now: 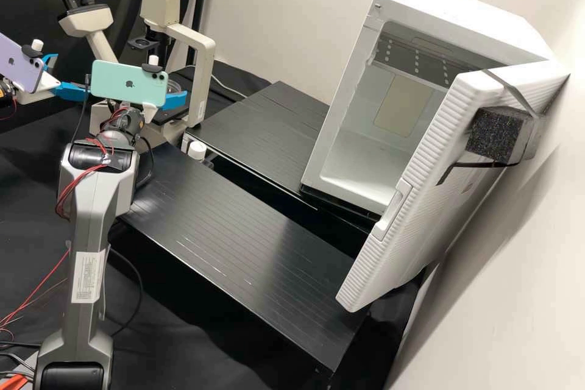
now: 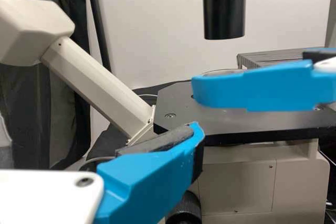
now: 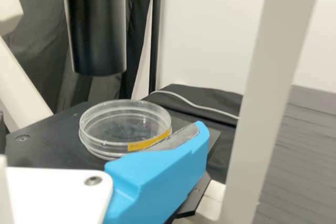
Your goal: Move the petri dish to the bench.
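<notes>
One left gripper (image 1: 73,77), high view, spread; one right gripper (image 1: 175,100) at the microscope (image 1: 202,73). Left wrist view: right gripper's fingers (image 2: 252,87) apart above the stage (image 2: 244,124). Right wrist view: one dish (image 3: 123,127), yellow-labelled, on the stage.

A clear, round petri dish (image 3: 125,121) with an orange strip on its side lies flat on a black microscope stage (image 3: 44,142), just beyond a bright blue finger (image 3: 157,182); contact is unclear. A black cylinder (image 3: 97,30) hangs higher than the fingertip, and a pale upright post (image 3: 270,77) stands to its side.
</notes>
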Tool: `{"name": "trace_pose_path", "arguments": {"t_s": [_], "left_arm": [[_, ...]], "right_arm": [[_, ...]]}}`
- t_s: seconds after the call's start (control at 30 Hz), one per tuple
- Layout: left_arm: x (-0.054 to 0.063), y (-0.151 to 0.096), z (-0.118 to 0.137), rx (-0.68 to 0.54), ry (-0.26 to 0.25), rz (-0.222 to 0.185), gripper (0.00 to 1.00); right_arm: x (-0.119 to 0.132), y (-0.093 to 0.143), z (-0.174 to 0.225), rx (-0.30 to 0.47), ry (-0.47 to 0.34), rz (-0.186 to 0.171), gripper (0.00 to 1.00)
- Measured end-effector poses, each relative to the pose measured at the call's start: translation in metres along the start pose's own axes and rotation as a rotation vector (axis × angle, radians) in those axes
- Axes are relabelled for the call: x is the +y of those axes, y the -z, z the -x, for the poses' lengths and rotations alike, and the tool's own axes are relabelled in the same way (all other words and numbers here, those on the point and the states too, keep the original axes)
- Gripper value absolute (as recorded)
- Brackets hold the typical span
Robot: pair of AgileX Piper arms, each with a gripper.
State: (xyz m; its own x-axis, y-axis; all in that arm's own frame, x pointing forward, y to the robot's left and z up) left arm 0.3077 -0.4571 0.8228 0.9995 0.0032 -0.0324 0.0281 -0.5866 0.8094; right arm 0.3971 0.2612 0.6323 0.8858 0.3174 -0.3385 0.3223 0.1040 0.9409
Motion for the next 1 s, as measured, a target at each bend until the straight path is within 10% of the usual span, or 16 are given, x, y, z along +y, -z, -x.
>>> {"name": "trace_pose_path", "arguments": {"t_s": [0.43, 1.0], "left_arm": [[0.000, 0.000, 0.000, 0.000, 0.000, 0.000, 1.00], [0.000, 0.000, 0.000, 0.000, 0.000, 0.000, 1.00]], "right_arm": [[-0.006, -0.006, -0.024, -0.080, -0.002, -0.063, 1.00], [-0.011, -0.008, -0.041, -0.100, -0.010, 0.006, 1.00]]}}
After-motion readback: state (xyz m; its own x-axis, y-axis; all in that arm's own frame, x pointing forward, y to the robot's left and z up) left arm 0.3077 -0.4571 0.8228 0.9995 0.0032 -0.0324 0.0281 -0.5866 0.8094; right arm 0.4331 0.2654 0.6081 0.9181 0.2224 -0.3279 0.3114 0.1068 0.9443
